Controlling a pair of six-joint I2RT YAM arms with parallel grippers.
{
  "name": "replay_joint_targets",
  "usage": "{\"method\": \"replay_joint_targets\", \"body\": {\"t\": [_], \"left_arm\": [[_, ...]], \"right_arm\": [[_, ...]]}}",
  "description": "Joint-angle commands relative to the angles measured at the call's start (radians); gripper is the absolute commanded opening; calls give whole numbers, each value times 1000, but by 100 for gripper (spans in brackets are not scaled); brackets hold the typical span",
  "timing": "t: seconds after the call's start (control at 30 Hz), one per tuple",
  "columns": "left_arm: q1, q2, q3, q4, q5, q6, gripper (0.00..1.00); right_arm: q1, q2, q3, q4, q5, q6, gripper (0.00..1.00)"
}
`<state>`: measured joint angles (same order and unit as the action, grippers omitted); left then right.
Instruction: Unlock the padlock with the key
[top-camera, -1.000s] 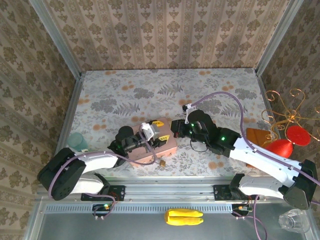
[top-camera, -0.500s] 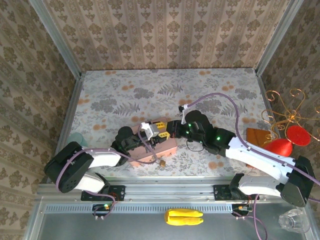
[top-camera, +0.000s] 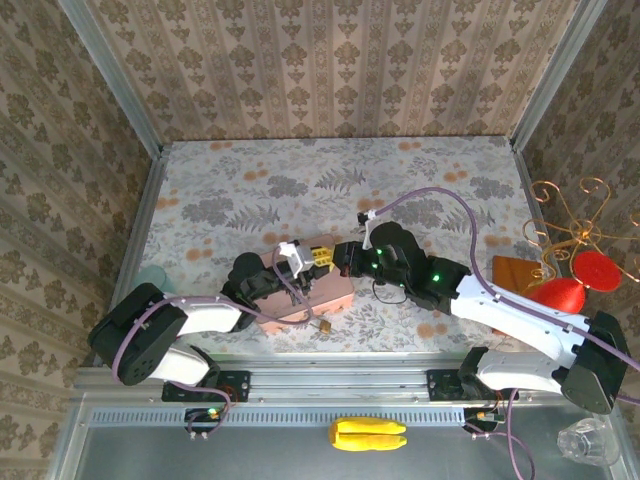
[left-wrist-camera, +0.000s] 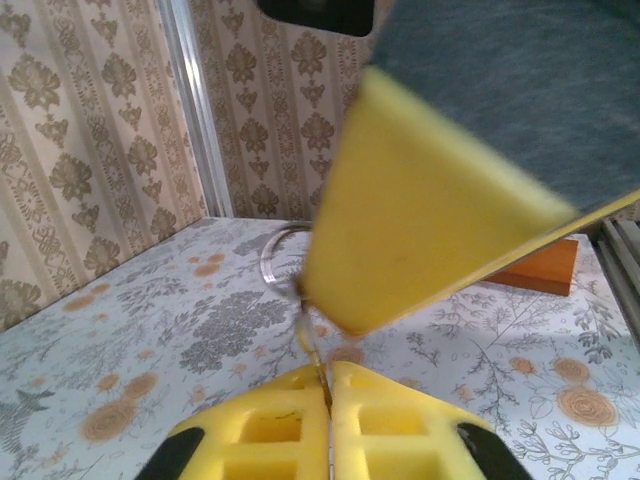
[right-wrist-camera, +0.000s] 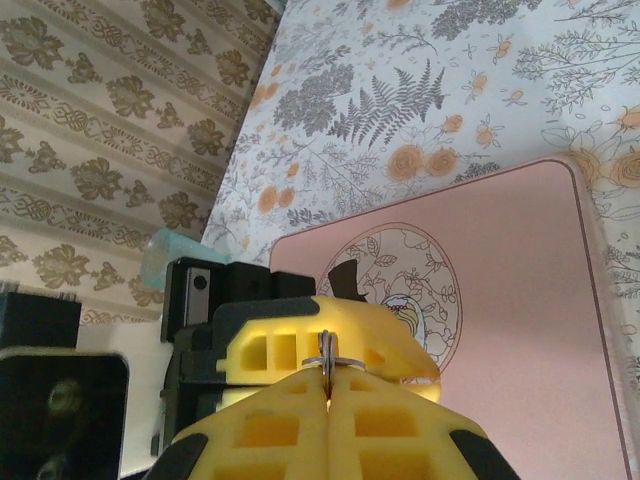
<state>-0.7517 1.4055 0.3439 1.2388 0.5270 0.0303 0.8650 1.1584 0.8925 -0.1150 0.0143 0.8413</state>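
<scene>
Two pairs of yellow fingers (right-wrist-camera: 270, 435) meet tip to tip at the bottom of each wrist view. The right gripper (right-wrist-camera: 328, 385) is clenched on a thin silvery sliver, apparently the key (right-wrist-camera: 328, 361). The left gripper (left-wrist-camera: 328, 378) pinches a sliver at its seam too. Both hang over the pink tin (right-wrist-camera: 520, 300), at the centre of the top view. The padlock (top-camera: 325, 325) lies on the table (top-camera: 230, 180), just beside the tin's lower edge.

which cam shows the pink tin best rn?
Right wrist: the pink tin sits close, with its lid and printed circle clear. Top external shows it small, largely covered by the left gripper and right gripper.
</scene>
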Motion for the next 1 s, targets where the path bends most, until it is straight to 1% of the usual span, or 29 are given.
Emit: {"method": "replay_joint_targets", "body": {"t": [0.0,0.07,0.13,0.23,0.3,0.33,0.37,0.4,0.47,0.57,0.67,0.8,0.87,0.9,0.97], "left_arm": [[8,-21,9,44,41,-13,1],[11,-23,8,42,31,-10,0],[19,-34,-2,41,-2,-1,0],[36,-67,-20,15,-39,44,0],[39,-102,-7,-85,-55,107,0],[37,-122,12,-164,-75,144,0],[36,-139,28,-249,-92,180,0],[29,-157,43,-324,-119,224,0],[16,-186,59,-417,-190,305,0],[13,-214,84,-516,-254,384,0],[1,-224,126,-633,-301,467,0],[-11,-224,159,-733,-305,561,0],[-14,-226,160,-759,-290,598,0],[-15,-227,157,-764,-279,615,0],[-25,-232,124,-748,-218,716,0]], "right_arm": [[2,-14,-25,12,37,18,0],[2,-27,-36,14,55,26,0],[1,-40,-45,5,77,31,0],[-6,-55,-57,-6,93,40,5],[-9,-67,-66,-12,99,45,13],[-10,-75,-71,-15,102,49,19],[-13,-82,-76,-19,104,53,23],[-17,-90,-81,-20,104,56,26],[-27,-107,-92,-24,102,66,32],[-40,-136,-112,-30,102,83,38],[-58,-164,-137,-15,88,107,40],[-81,-176,-156,8,36,135,40],[-96,-177,-170,34,0,158,43],[-103,-175,-176,45,-17,173,44],[-121,-164,-189,53,-51,230,46]]}}
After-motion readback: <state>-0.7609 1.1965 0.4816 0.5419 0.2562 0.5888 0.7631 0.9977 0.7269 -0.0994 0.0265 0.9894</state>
